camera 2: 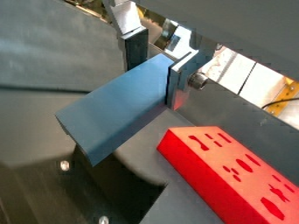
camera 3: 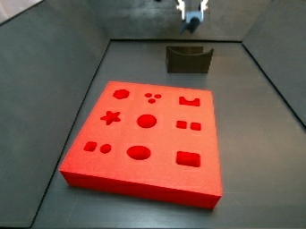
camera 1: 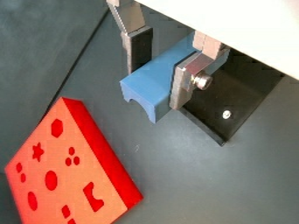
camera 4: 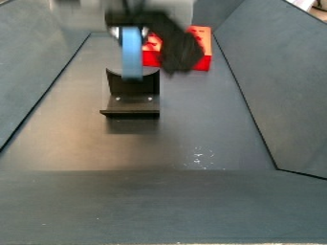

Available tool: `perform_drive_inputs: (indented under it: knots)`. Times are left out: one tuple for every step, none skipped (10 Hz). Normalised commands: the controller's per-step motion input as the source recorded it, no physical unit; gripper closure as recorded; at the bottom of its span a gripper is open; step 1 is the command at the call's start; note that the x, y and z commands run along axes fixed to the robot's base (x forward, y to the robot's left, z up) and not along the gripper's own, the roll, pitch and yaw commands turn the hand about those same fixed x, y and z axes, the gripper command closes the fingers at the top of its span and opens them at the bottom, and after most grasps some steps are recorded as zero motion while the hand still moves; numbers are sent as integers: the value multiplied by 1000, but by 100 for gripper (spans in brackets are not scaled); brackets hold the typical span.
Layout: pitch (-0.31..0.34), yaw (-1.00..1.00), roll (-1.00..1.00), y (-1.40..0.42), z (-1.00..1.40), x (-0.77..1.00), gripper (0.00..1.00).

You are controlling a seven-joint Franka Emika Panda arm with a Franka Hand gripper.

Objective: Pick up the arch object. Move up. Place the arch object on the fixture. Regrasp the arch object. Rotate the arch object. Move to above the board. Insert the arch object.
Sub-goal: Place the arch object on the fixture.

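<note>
My gripper (camera 1: pixel 160 83) is shut on the arch object (camera 1: pixel 147 87), a pale blue block with a curved notch in its lower end. Its silver fingers (camera 1: pixel 184 83) press the block's two sides. In a wrist view the arch object (camera 2: pixel 111 114) juts out long from the gripper (camera 2: pixel 158 83). In a side view the arch object (camera 4: pixel 132 48) hangs upright in the gripper (camera 4: pixel 143 38) just above the fixture (camera 4: pixel 130 98). The fixture (camera 3: pixel 188 58) stands behind the red board (camera 3: pixel 149 134), under the gripper (camera 3: pixel 191 11). The board (camera 1: pixel 65 166) lies off to one side, below.
Dark sloping walls (camera 3: pixel 54 63) enclose the grey floor on both sides. The board (camera 2: pixel 233 171) with its shaped cutouts fills much of the floor in front of the fixture (camera 1: pixel 239 101). In a side view it shows only as a red patch (camera 4: pixel 201 43) behind the gripper.
</note>
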Motion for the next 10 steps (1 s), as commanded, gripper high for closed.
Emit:
perform_drive_inputs:
  knots:
    - [180, -154, -729, 137, -1000, 147, 100]
    - [106, -195, -447, 141, -1000, 154, 100]
    - [80, -207, -331, 141, -1000, 158, 100]
    - [31, -197, -187, 124, -978, 164, 100]
    - [-3, -180, -129, 102, -675, 120, 100]
    - [-19, -158, -100, 76, -468, 102, 100]
    - [-28, -130, -72, 52, -364, 72, 100]
    - [-40, -113, -57, 48, -362, 61, 100]
    - [-40, -101, -58, 49, -363, 60, 100]
    - [-40, -90, -58, 49, -364, 59, 100]
